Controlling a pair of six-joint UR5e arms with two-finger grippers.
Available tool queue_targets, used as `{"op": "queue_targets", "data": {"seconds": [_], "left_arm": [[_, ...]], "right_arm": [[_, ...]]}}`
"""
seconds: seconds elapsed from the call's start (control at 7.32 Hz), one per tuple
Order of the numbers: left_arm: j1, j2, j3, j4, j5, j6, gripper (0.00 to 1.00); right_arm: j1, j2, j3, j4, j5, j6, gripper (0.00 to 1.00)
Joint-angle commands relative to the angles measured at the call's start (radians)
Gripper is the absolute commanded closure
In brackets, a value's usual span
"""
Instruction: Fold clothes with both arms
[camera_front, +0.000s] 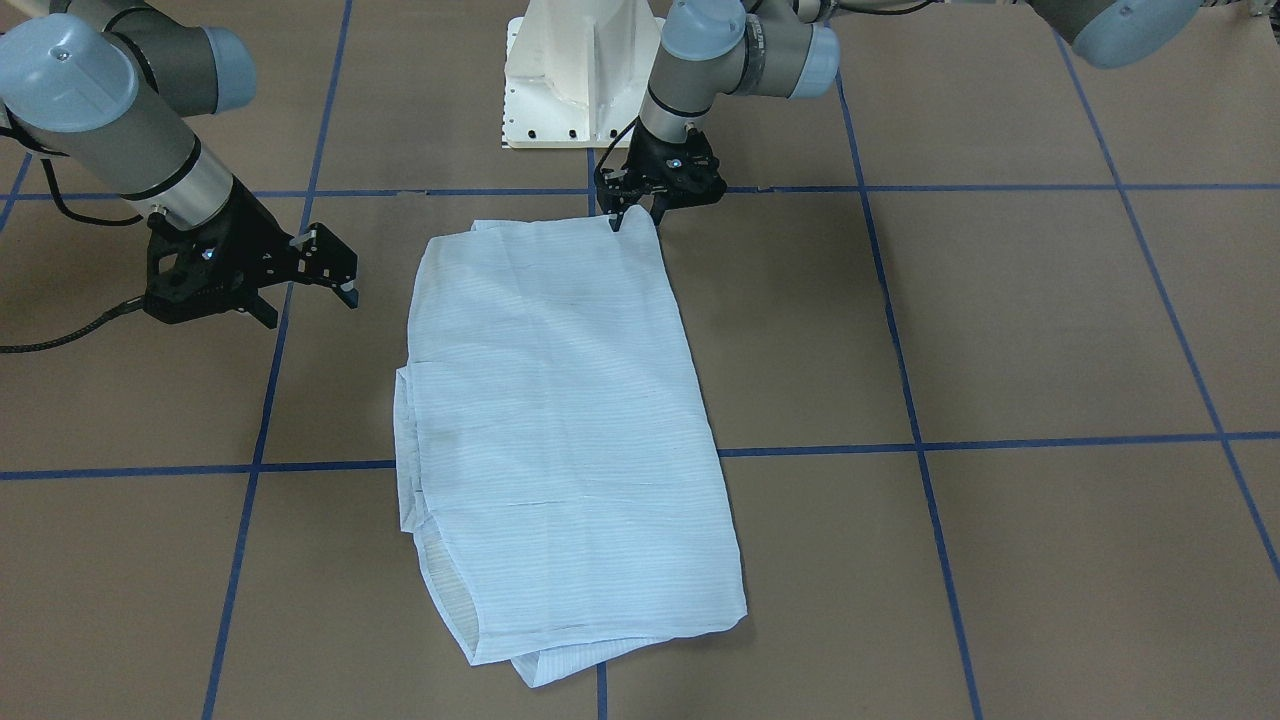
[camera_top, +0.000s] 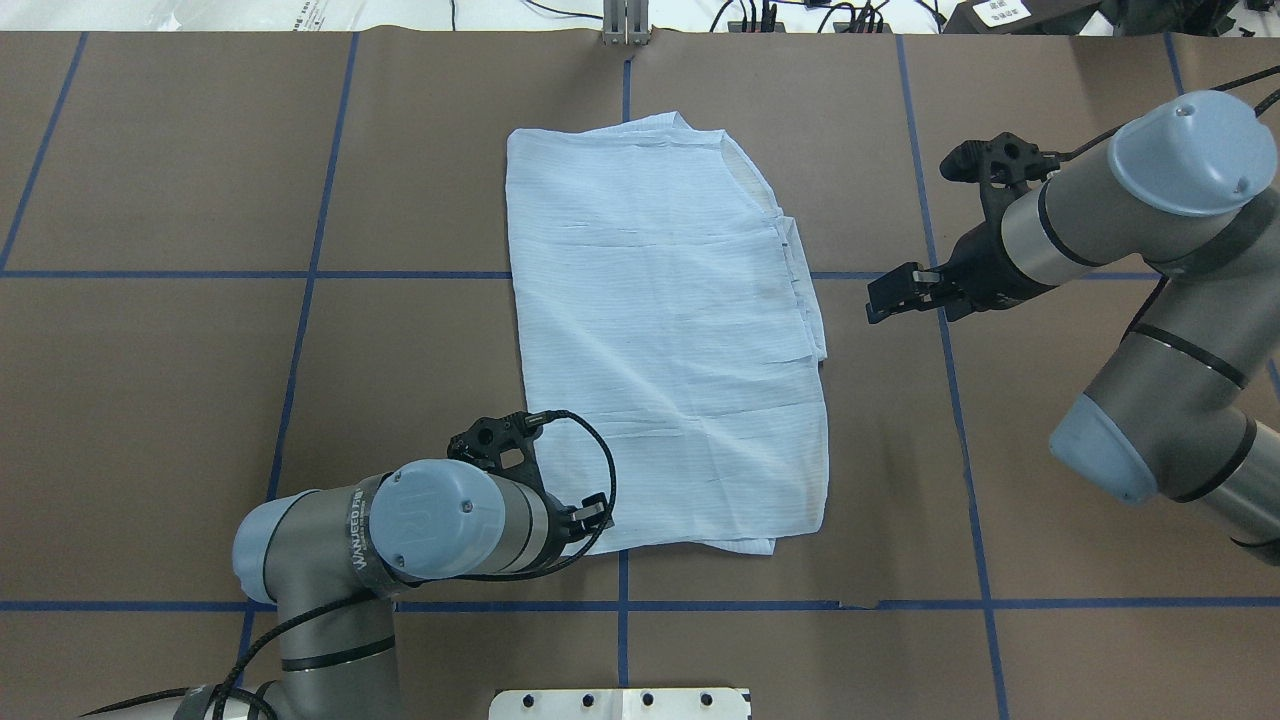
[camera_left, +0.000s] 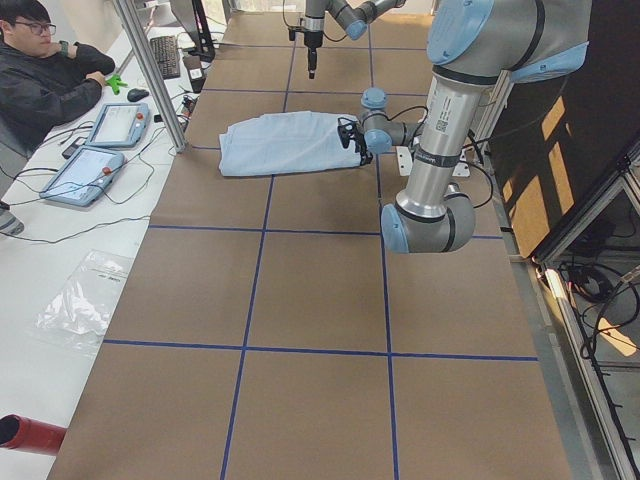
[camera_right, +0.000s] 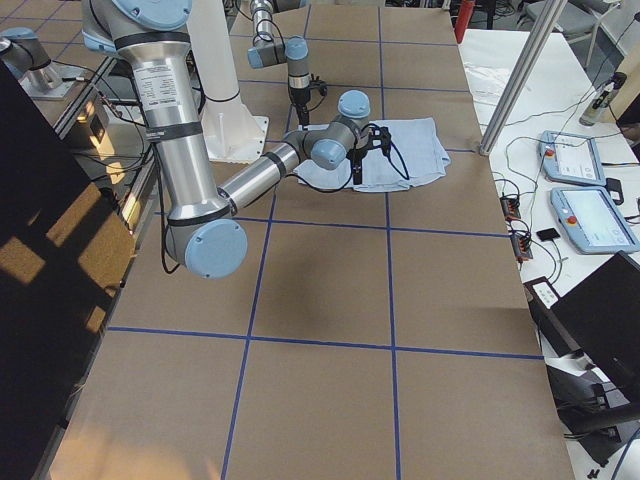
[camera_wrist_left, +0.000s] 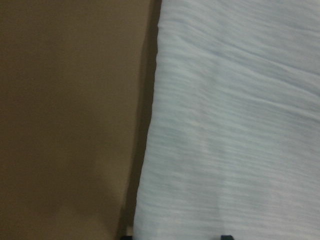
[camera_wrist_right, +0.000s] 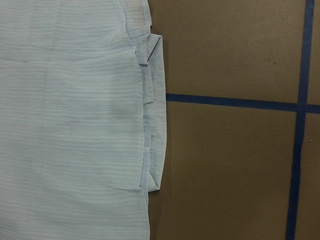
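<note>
A thin light blue striped shirt (camera_top: 660, 350) is seen lying flat in the middle of a brown table (camera_top: 150, 400) marked with blue tape lines. It is already folded into a long narrow rectangle, with layered edges and a tucked sleeve shown along one long side in the right wrist view. The left gripper (camera_front: 638, 218) is lowered onto the corner of the shirt nearest the robot's base; its fingertips are seen spread apart in the left wrist view, with cloth between them, so nothing is judged to be pinched yet. The right gripper (camera_top: 888, 295) is held above the table beside the shirt's long layered edge, apart from it, with its jaws spread and nothing in them. The step in hand is judged to be the taking of a grip for a fold across the length. For the next move, the left jaws would need to be closed on all layers of the corner, and the matching near corner would need to be reached by the right gripper.
</note>
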Motion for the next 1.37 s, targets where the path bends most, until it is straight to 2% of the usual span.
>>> {"op": "queue_targets", "data": {"seconds": [0.0, 0.55, 1.23], "left_arm": [[-0.007, 0.0, 0.0, 0.007, 0.001, 0.0, 0.34], [-0.003, -0.004, -0.002, 0.007, -0.001, 0.0, 0.38], [0.002, -0.006, 0.003, 0.007, -0.001, 0.0, 0.38]], "right_arm": [[0.0, 0.001, 0.001, 0.0, 0.0, 0.0, 0.0], [0.0, 0.0, 0.0, 0.0, -0.002, 0.0, 0.0], [0.0, 0.0, 0.0, 0.0, -0.003, 0.0, 0.0]]}}
